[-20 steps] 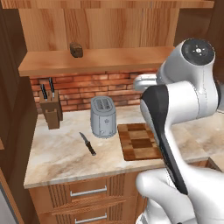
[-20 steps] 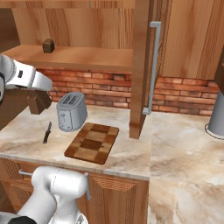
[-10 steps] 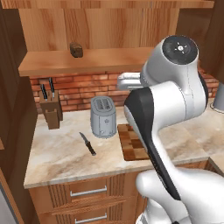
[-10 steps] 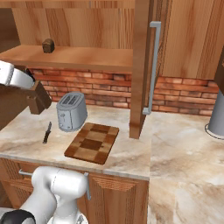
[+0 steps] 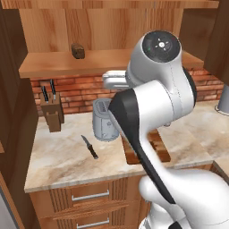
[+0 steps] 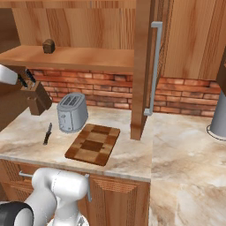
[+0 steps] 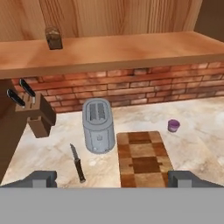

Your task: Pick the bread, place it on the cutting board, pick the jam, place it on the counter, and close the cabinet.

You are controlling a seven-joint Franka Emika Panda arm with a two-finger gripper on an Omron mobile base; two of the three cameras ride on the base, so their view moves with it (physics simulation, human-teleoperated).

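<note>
bread [image 7: 54,38]: on the shelf [image 7: 131,54], near its left end, against the back wall
board [image 7: 144,158]: flat on the worktop [image 7: 48,153] at the front edge, nothing on it
jam [image 7: 173,126]: hand view has it on the worktop, right of the board's far corner; the door [image 6: 142,70] hides it in the right base view
gripper [image 7: 112,179]: tips wide apart, holding nothing
toaster [image 7: 98,126]: just left of the board
knife [image 7: 78,164]: left of the toaster
knife block [image 7: 37,111]: back left corner
</note>
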